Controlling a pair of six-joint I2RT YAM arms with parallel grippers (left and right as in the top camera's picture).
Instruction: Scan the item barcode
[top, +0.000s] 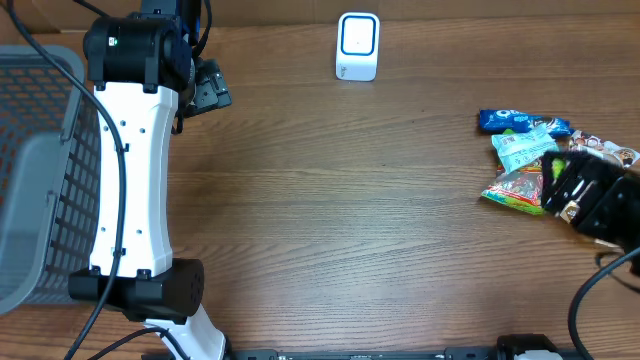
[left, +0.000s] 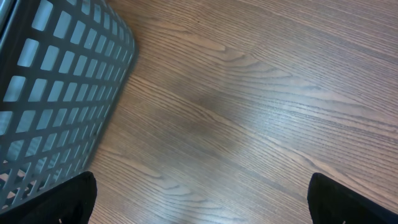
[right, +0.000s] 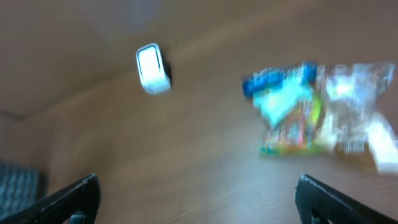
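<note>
Left gripper and right gripper both gape empty; blur smears the snack packets, partly covered overhead by the right gripper.

Left claw and right claw gape wide.

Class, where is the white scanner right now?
In the overhead view the white scanner stands near the far edge of the table, between the grey basket leftward and the snack packets rightward.
</note>
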